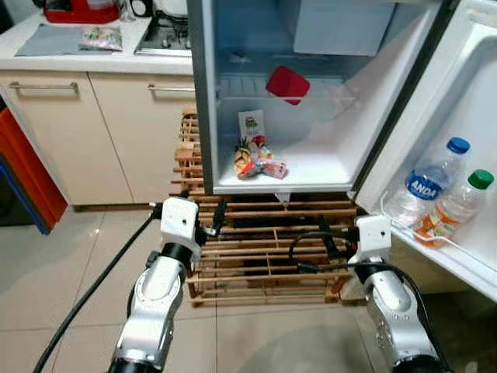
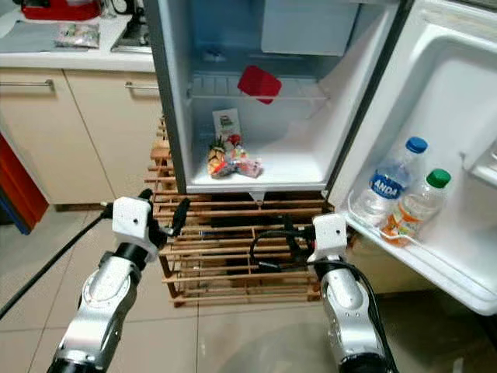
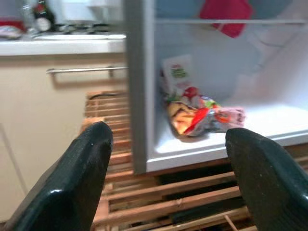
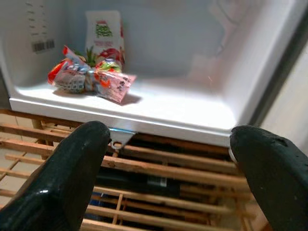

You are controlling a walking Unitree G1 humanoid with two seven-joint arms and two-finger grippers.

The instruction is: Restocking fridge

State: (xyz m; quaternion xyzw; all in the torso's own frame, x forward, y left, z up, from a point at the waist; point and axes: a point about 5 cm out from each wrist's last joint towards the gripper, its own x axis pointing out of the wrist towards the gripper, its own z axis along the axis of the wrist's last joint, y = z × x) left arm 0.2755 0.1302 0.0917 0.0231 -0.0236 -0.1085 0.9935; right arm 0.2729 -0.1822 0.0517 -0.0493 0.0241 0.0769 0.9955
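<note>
The fridge stands open on a wooden pallet. On its bottom floor lie colourful snack packets, with a white carton upright behind them. A red container rests on the wire shelf above. The open door holds a blue-capped water bottle and a green-capped bottle in its lower shelf. My left gripper is open and holds nothing, low in front of the fridge's left edge. My right gripper is open too and holds nothing, in front of the pallet below the fridge floor.
Beige cabinets and a counter with a hob stand left of the fridge. A red and blue object leans at the far left. A black cable trails from my left arm over the tiled floor.
</note>
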